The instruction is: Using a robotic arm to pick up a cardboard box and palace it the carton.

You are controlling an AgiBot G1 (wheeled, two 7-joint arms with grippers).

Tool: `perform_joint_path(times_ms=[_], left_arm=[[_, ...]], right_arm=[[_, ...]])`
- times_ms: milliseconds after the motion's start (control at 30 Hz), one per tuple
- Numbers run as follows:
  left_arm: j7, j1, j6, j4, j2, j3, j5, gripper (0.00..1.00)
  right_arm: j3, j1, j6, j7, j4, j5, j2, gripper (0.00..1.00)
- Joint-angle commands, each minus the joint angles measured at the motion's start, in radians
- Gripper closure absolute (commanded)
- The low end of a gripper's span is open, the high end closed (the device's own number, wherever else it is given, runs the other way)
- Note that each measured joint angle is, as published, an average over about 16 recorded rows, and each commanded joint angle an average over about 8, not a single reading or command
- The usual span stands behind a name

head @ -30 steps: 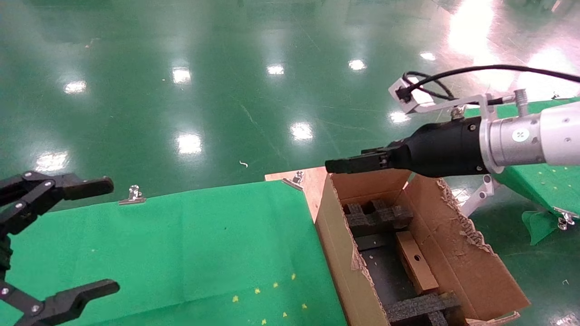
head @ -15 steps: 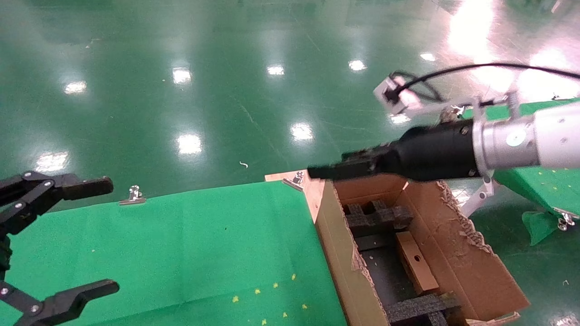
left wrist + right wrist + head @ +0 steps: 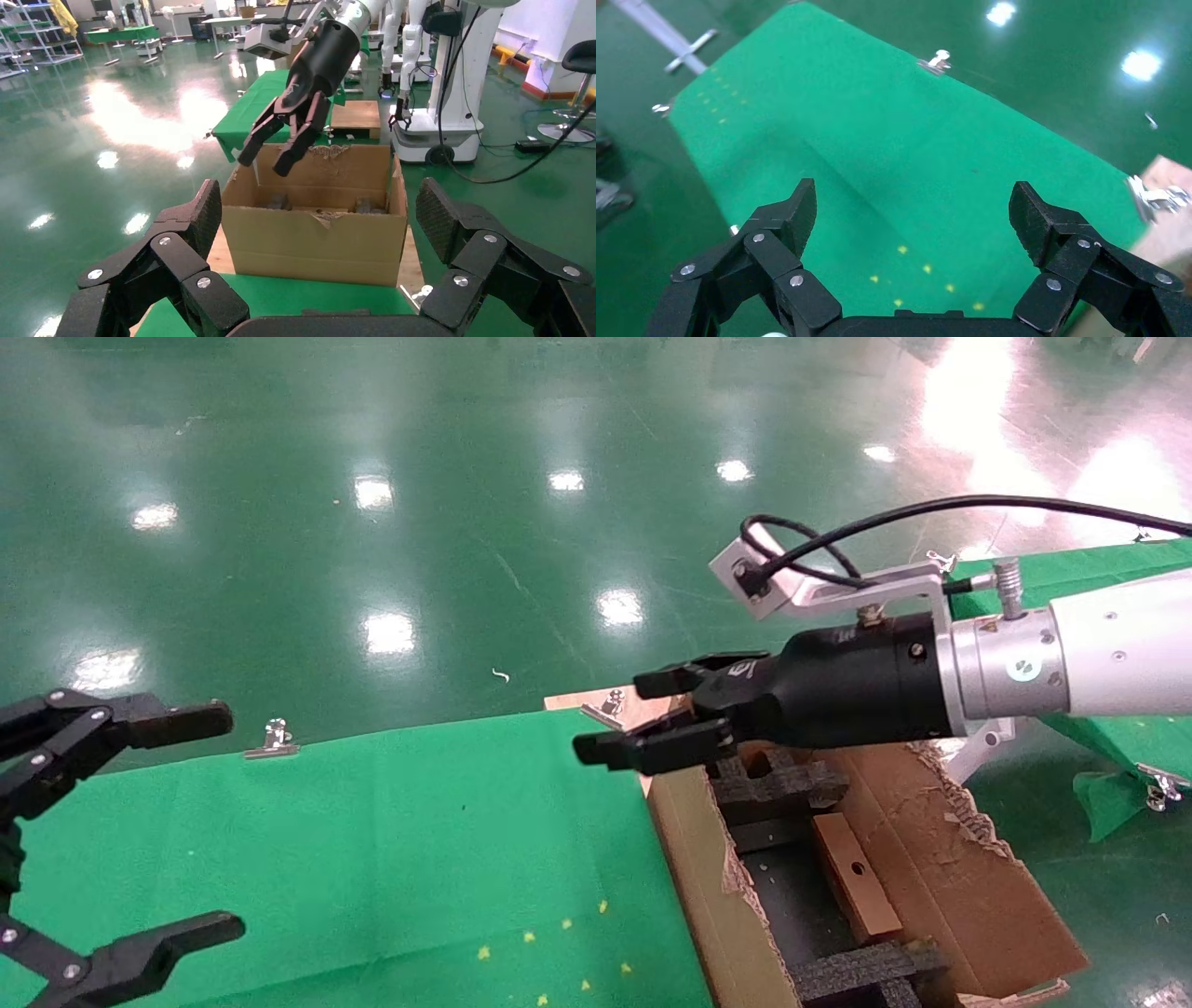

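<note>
Left end effector [image 3: 200, 822], all-black linkage type, sits parked at the near left corner of the green-cloth table [image 3: 372, 840], fingers spread wide, holding nothing.

Small flat plain brown cardboard box [image 3: 855, 875] with a round hole lies inside the large brown corrugated carton with ragged torn flaps [image 3: 968, 887], on the dark floor of it, between the black foam inserts [image 3: 778, 782] at the far end and another foam block at the near end. It leans along the carton's right inner wall.

Handling, as a judgement: box looks light and fairly stiff, thin-walled, so liable to dent under a hard pinch. Surface is matt card, not slippery. Best hold is across the narrow width at mid-length, clear of the hole.

White robotic arm's right end effector [image 3: 633, 717], black with silver camera block and cable, hovers above the carton's far left corner, over the table edge, fingers apart and empty.

View differences: head view alone shows the box and the carton interior. Left wrist view shows the carton [image 3: 318, 225] from outside, the right end effector [image 3: 266, 160] well above its rim, and other robots beyond; box hidden. Right wrist view shows green cloth, yellow marks, metal clips [image 3: 936, 61], floor and a bit of wooden board; no carton interior.
</note>
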Motion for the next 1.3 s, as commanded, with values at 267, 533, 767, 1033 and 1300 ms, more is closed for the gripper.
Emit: perform_joint_path(times_ms=[267,533,767,1033,1300], left_arm=[[0.0,0.0,0.0,0.0,0.0,0.0,0.0,0.0],[0.0,0.0,0.0,0.0,0.0,0.001,-0.001,0.0],[0.001,0.0,0.0,0.0,0.0,0.001,-0.001,0.0],[0.001,0.0,-0.001,0.0,-0.001,0.002,-0.001,0.0],[0.001,0.0,-0.001,0.0,-0.001,0.002,-0.001,0.0]], right_arm=[[0.157,-0.121,-0.078,-0.17,-0.008,0.074,-0.031,0.0],[0.298,-0.229,-0.147,-0.322,-0.016,0.14,-0.059,0.0],[0.42,-0.324,-0.208,-0.454,-0.022,0.198,-0.084,0.0],[0.561,-0.432,-0.278,-0.607,-0.03,0.264,-0.112,0.0],[0.683,-0.526,-0.337,-0.736,-0.036,0.321,-0.136,0.0]])
